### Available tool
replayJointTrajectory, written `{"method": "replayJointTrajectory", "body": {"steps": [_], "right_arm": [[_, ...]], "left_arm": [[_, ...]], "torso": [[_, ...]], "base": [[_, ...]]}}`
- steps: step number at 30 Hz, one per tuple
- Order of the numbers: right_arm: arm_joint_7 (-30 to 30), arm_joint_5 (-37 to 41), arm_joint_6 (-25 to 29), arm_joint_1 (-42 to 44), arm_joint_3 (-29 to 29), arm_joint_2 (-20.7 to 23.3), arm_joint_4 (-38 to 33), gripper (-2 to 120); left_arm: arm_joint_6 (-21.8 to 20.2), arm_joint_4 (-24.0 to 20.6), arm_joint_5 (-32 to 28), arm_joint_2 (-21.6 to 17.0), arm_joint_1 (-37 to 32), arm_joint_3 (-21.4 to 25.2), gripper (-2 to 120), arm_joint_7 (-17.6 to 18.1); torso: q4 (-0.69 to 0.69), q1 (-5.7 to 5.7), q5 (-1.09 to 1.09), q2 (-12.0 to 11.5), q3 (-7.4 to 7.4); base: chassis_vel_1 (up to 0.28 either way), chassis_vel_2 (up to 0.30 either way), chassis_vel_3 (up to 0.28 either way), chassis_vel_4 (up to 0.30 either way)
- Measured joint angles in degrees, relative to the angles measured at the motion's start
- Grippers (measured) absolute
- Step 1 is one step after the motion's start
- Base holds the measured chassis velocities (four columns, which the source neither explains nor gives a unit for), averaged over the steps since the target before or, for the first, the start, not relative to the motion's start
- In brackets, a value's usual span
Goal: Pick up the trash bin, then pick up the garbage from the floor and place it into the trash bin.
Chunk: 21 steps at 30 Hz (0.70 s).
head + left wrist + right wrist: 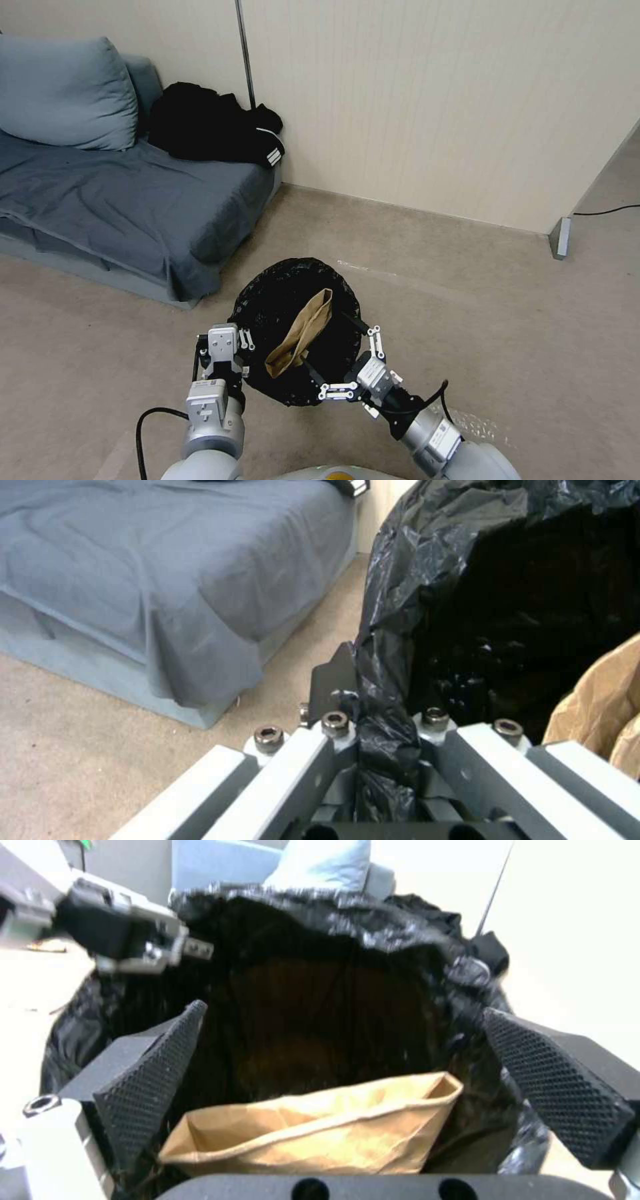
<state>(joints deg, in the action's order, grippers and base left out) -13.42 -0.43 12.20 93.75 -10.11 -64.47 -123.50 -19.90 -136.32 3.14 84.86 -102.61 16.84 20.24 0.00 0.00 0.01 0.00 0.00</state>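
The trash bin, lined with a crinkly black bag, hangs just above the carpet in front of me. My left gripper is shut on the bin's near-left rim; the left wrist view shows the black liner pinched between the fingers of this gripper. A brown paper bag lies slanted inside the bin, its lower end near the front rim. My right gripper stands open over the bin's near-right side. The right wrist view shows the paper bag below this gripper, touching neither pad.
A grey-blue sofa with a cushion and a heap of black clothing stands to the left against the cream wall. A black cable runs at the far right. Bare beige carpet spreads to the right and front.
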Motion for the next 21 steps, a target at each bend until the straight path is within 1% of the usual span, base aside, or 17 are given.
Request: {"method": "replayJointTrajectory", "body": {"steps": [2, 3, 4, 6, 7, 8, 10, 11, 12, 13, 14, 15, 18, 21], "right_arm": [[0.09, -0.82, 1.39, 1.14, -1.04, -0.38, -2.07, 100], [0.56, -2.17, 2.84, 1.94, -2.16, -1.75, -4.05, 100], [0.56, -2.17, 2.84, 1.94, -2.16, -1.75, -4.05, 100], [2.01, -4.65, 4.67, 3.07, -3.9, -5.07, -6.93, 100], [2.01, -4.65, 4.67, 3.07, -3.9, -5.07, -6.93, 100], [3.01, -5.68, 5.22, 3.68, -4.4, -6.55, -7.95, 100], [6.71, -9.16, 6.85, 6.37, -5.69, -10.84, -10.29, 100], [6.71, -9.16, 6.85, 6.37, -5.69, -10.84, -10.29, 100], [8.19, -10.55, 7.47, 7.54, -6.18, -12.46, -10.93, 100], [8.66, -10.96, 7.67, 7.95, -6.39, -12.95, -11.12, 100], [10.09, -12.37, 8.38, 9.44, -7.38, -14.94, -11.73, 100], [10.09, -12.37, 8.38, 9.44, -7.38, -14.94, -11.73, 100], [11.62, -13.32, 9.27, 11.22, -9.23, -17.63, -11.77, 100], [12.42, -13.35, 10.19, 12.1, -10.57, -18.54, -10.5, 100]], "left_arm": [[0.39, 0.08, 0.45, 0.01, 0.06, 0.23, 1, -0.51], [0.76, 0.52, 0.92, 0.01, 0.1, 0.39, 1, -0.76], [0.76, 0.52, 0.92, 0.01, 0.1, 0.39, 1, -0.76], [1.36, 1.02, 1.34, -0.02, 0.0, 0.47, 1, -1.15], [1.36, 1.02, 1.34, -0.02, 0.0, 0.47, 1, -1.15], [1.71, 1.17, 1.49, -0.04, -0.06, 0.56, 1, -1.32], [2.26, 1.31, 1.64, -0.06, -0.23, 0.72, 1, -1.38], [2.26, 1.31, 1.64, -0.06, -0.23, 0.72, 1, -1.38], [2.34, 1.34, 1.64, -0.07, -0.3, 0.76, 1, -1.4], [2.36, 1.35, 1.64, -0.07, -0.31, 0.77, 1, -1.4], [2.39, 1.46, 1.62, -0.04, -0.34, 0.86, 1, -1.39], [2.39, 1.46, 1.62, -0.04, -0.34, 0.86, 1, -1.39], [2.49, 1.82, 1.46, 0.0, -0.44, 1.15, 1, -1.14], [2.59, 1.98, 1.12, 0.0, -0.49, 1.32, 1, -0.96]], "torso": [[0.0, 0.0, -0.01, 0.0, 0.0], [0.0, 0.0, -0.01, 0.0, 0.0], [0.0, 0.0, -0.01, 0.0, 0.0], [0.0, 0.0, -0.02, 0.0, 0.0], [0.0, 0.0, -0.02, 0.0, 0.0], [0.0, 0.0, -0.02, 0.0, 0.0], [0.0, 0.0, -0.02, 0.0, 0.0], [0.0, 0.0, -0.02, 0.0, 0.0], [-0.02, 0.0, -0.01, 0.0, 0.0], [-0.01, 0.0, -0.02, 0.0, 0.0], [-0.02, 0.0, -0.01, 0.0, 0.0], [-0.02, 0.0, -0.01, 0.0, 0.0], [-0.01, 0.0, -0.02, 0.0, 0.0], [0.0, 0.0, -0.01, 0.0, 0.0]], "base": [[0.0, 0.0, 0.0, 0.0], [0.0, 0.0, 0.0, 0.0], [0.0, 0.0, 0.0, 0.0], [0.0, 0.0, 0.0, 0.0], [0.0, 0.0, 0.0, 0.0], [0.0, 0.0, 0.0, 0.0], [0.0, 0.0, 0.0, 0.0], [0.0, 0.0, 0.0, 0.0], [0.0, 0.0, 0.0, 0.0], [0.0, 0.0, 0.0, 0.0], [0.0, 0.0, 0.0, 0.0], [0.0, 0.0, 0.0, 0.0], [0.0, 0.0, 0.0, 0.0], [0.0, 0.0, 0.0, 0.0]]}}
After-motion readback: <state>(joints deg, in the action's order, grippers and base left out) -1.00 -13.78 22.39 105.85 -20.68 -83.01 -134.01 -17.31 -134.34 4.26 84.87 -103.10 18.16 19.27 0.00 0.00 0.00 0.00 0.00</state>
